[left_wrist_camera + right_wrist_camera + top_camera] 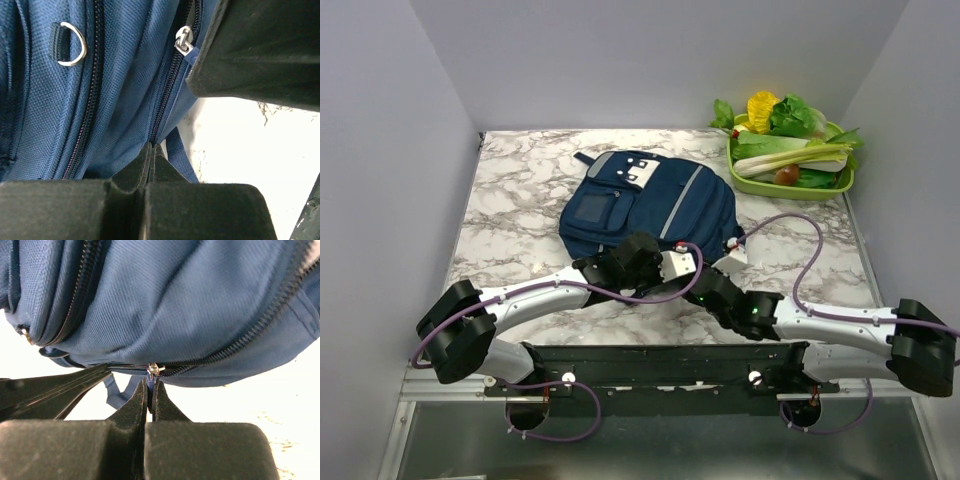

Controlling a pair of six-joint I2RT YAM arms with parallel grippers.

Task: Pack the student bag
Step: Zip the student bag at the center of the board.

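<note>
The student bag (650,195), a navy backpack with a grey stripe, lies flat in the middle of the marble table. Both grippers meet at its near edge. My left gripper (642,250) is shut, its tips (151,148) pinching the bag's fabric at the end of a zip line. My right gripper (720,264) is shut (150,386) on the blue pull tab of a zip slider (152,371). That slider (184,40) also shows in the left wrist view, beside the right gripper's body. The zip looks open to the slider's right.
A green tray (744,183) of vegetables stands at the back right corner. Grey walls close the table on three sides. A metal D-ring (70,44) and a second zip run on the bag's front. A strap loop (118,393) hangs under the bag's edge.
</note>
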